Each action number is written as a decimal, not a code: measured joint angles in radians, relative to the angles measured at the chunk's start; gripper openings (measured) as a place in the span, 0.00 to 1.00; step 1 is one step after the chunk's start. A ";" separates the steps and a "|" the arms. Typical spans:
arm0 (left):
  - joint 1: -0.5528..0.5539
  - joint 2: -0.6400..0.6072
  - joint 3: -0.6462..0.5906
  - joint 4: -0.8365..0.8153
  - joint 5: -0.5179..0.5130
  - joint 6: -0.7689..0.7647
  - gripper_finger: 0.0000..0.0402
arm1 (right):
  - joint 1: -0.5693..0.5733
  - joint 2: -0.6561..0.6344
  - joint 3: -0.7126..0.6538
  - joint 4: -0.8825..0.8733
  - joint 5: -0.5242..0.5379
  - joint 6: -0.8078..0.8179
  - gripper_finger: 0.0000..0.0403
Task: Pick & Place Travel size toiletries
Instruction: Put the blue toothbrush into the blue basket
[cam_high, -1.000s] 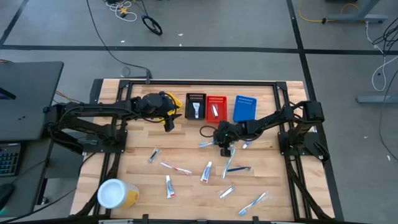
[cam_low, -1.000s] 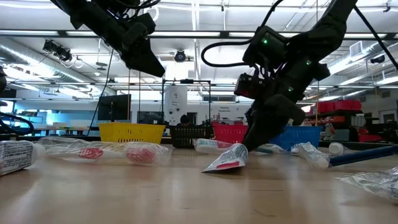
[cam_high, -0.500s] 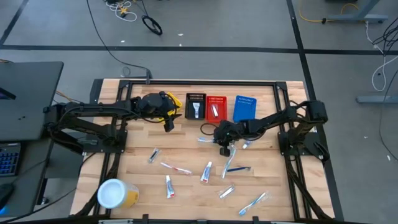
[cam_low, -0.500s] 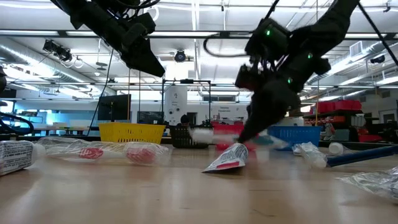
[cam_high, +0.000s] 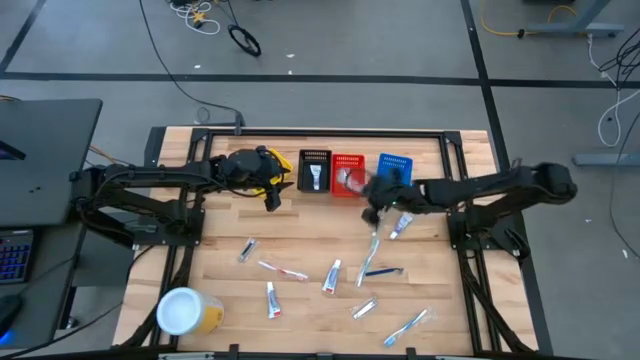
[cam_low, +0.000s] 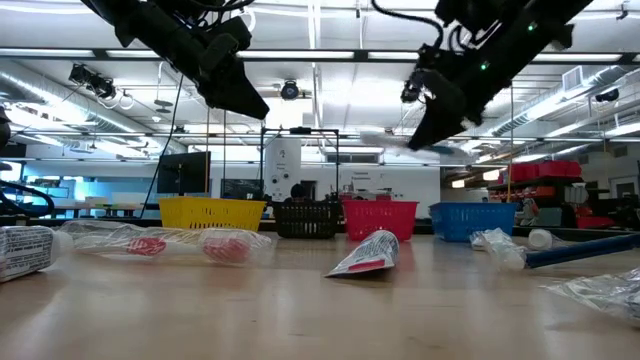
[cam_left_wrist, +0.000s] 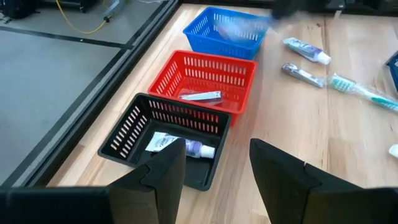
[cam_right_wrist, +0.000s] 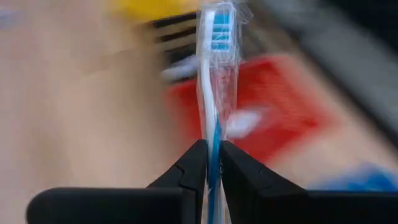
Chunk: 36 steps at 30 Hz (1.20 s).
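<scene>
My right gripper (cam_right_wrist: 211, 154) is shut on a blue-white toothbrush (cam_right_wrist: 214, 74) in a clear wrapper. It is raised above the table near the red basket (cam_high: 347, 173) and the blue basket (cam_high: 393, 172). My left gripper (cam_left_wrist: 214, 167) is open and hovers by the black basket (cam_left_wrist: 163, 140), which holds a white tube (cam_left_wrist: 180, 145). A silvery item (cam_left_wrist: 200, 96) lies in the red basket. More tubes (cam_high: 332, 275), toothbrushes (cam_high: 378, 270) and a packet (cam_high: 364, 308) lie flat on the table. My right gripper pinches the toothbrush by its handle (cam_right_wrist: 213, 140) between the two fingers. The brush runs on past the fingertips, with its bristle head (cam_right_wrist: 219, 28) at the far end. It is lifted clear of the table.
A yellow basket (cam_low: 210, 212) stands at the far edge under my left arm. A yellow jar with a white lid (cam_high: 185, 312) sits at the near left corner. A tube (cam_high: 400, 228) and a toothbrush (cam_high: 375, 245) lie just near of my right gripper.
My right gripper has risen from the table with the toothbrush and moved toward the far edge, to the red and blue baskets. The toothbrush, which lay on the table, is now lifted clear.
</scene>
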 joint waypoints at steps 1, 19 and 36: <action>0.000 0.000 0.000 0.000 0.000 0.000 0.47 | -0.007 -0.016 0.000 -0.027 0.097 0.059 0.13; 0.000 0.000 0.000 0.003 0.000 0.000 0.47 | -0.325 -0.039 -0.273 0.281 0.152 0.238 0.13; 0.000 0.000 0.000 0.003 0.000 0.000 0.47 | -0.378 -0.040 -0.346 0.358 -0.052 0.136 0.17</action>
